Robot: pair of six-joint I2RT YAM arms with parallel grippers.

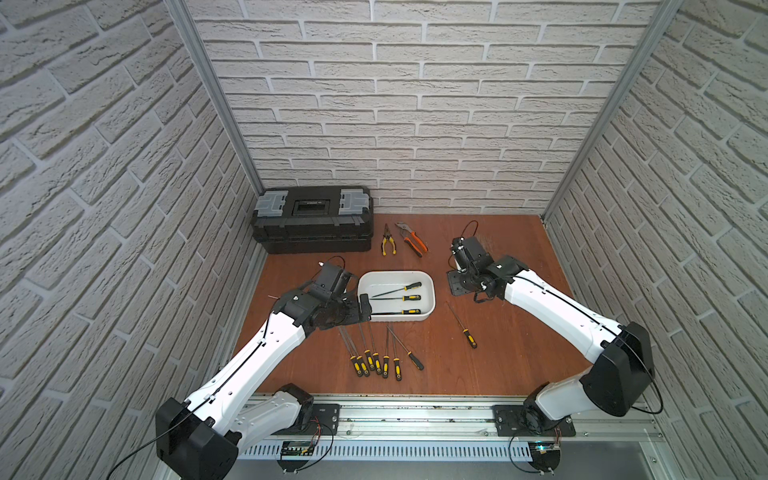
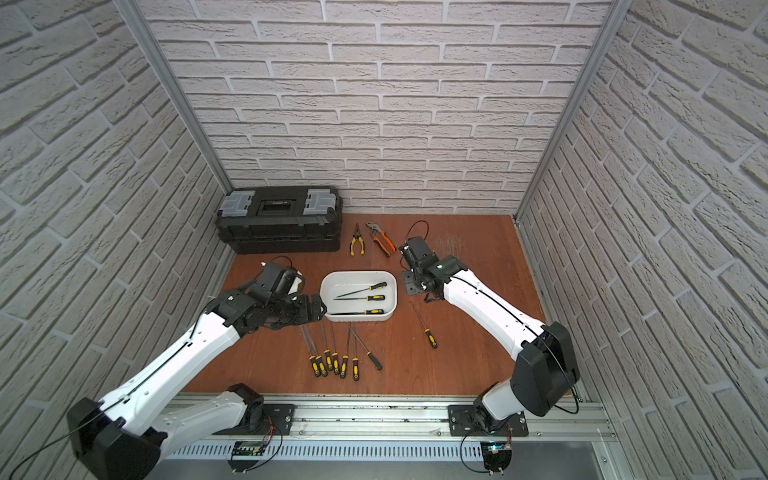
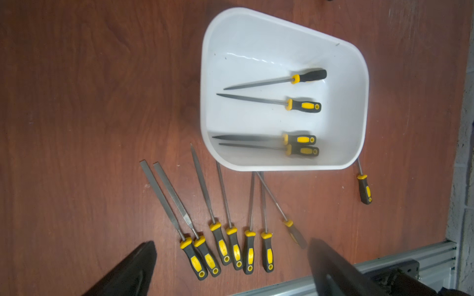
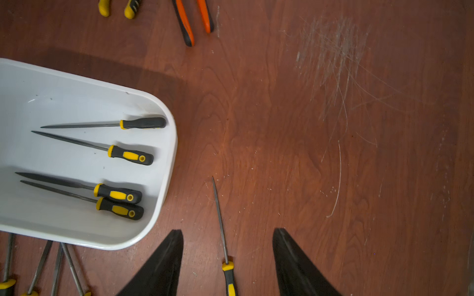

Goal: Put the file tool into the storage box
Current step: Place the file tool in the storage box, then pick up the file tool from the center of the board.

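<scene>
The white storage box point(image 1: 397, 316) sits mid-table with several yellow-and-black file tools inside point(image 3: 269, 102). A row of several more file tools point(image 1: 376, 359) lies on the table in front of it. One lone file tool point(image 1: 462, 325) lies to the box's right. My left gripper point(image 3: 230, 244) hovers open over the row's handles, by the box's left end point(image 1: 361, 307), and holds nothing. My right gripper point(image 4: 228, 232) is open beside the box's right end point(image 1: 457, 286). In the right wrist view the lone file point(image 4: 221, 225) lies on the wood between its fingers, not gripped.
A black toolbox point(image 1: 311, 220) stands at the back left. Yellow-handled pliers point(image 1: 388, 242) and orange-handled pliers point(image 1: 412, 240) lie behind the box. A metal rail point(image 1: 415, 415) runs along the table's front edge. Brick-patterned walls close in three sides.
</scene>
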